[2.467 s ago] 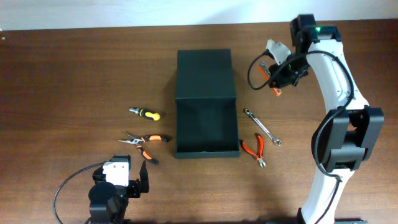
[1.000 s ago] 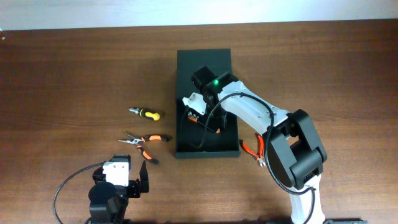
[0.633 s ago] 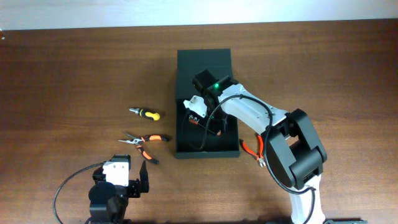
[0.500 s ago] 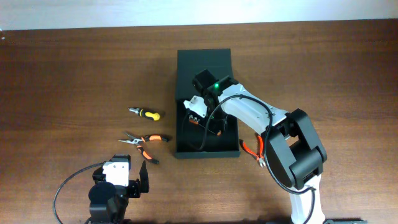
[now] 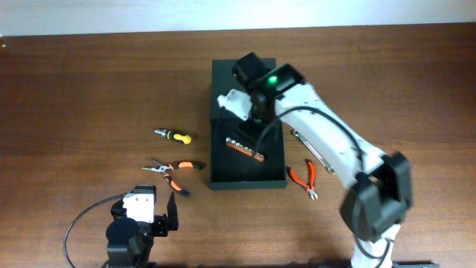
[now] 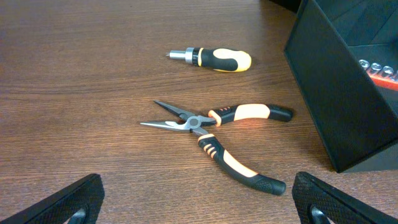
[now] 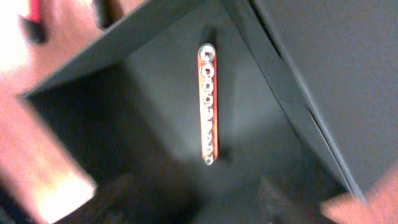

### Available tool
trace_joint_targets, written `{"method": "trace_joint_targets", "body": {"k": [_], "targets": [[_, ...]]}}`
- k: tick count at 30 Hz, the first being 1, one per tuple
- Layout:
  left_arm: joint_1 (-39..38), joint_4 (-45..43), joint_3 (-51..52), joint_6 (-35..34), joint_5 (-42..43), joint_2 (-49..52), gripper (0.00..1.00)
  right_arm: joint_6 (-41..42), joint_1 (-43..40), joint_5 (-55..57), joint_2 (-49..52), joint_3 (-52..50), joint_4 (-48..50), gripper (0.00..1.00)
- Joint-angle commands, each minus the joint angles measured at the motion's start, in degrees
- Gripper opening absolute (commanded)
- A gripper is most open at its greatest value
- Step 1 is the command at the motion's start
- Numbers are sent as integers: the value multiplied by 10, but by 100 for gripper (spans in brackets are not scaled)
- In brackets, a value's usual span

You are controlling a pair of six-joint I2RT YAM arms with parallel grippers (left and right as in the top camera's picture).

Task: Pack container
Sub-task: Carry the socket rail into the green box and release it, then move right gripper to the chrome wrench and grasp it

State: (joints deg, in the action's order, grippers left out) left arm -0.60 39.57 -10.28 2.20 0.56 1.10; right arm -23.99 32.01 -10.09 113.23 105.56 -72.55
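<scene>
Fingers of the left gripper stand wide apart and empty, low over the near edge of the table. Just beyond lie needle-nose pliers with splayed handles, then a screwdriver. The container sits open at mid-table, with its lid folded back on the far side. A socket rail lies slantwise on its floor, free of any grip. The right gripper hangs over the container's far half. Its fingers are blurred in the wrist view but appear apart and empty. Red pliers and a wrench lie right of the container.

Hazards:
- The right arm crosses the wall and hinge, so a low exit could drag the container or tip the lid.
- The slanted rail takes floor space, so tools stacked on it may block lid closure.
- Splayed plier handles may twist in a pinch.
</scene>
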Motion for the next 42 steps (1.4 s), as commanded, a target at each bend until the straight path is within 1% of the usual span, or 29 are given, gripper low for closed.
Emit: {"method": "trace_joint_targets", "body": {"k": [1,7,11,16,21,25,31,36,38,42], "targets": [[3,-3,2,9,-5,-5,99,10,-27,-7,-54,12,-25,99],[3,-3,2,9,-5,-5,99,33,-96,-12,-135,6,-64,99],[3,-3,2,9,-5,-5,99,51,-161,-13,-176,-4,-87,99],[3,-3,2,9,-5,-5,99,74,-247,-13,-188,-34,-108,99],[3,-3,2,9,-5,-5,99,84,-307,-24,-188,-102,-75,99],[3,-3,2,9,-5,-5,99,84,-324,-29,-187,-159,-13,99],[3,-3,2,9,-5,-5,99,84,-324,-82,-182,-230,71,99],[3,-3,2,9,-5,-5,99,80,-322,-67,-156,-281,117,100],[3,-3,2,9,-5,-5,99,80,-318,-49,-143,-296,135,98],[3,-3,2,9,-5,-5,99,80,-298,-22,-110,-300,161,97]]}}
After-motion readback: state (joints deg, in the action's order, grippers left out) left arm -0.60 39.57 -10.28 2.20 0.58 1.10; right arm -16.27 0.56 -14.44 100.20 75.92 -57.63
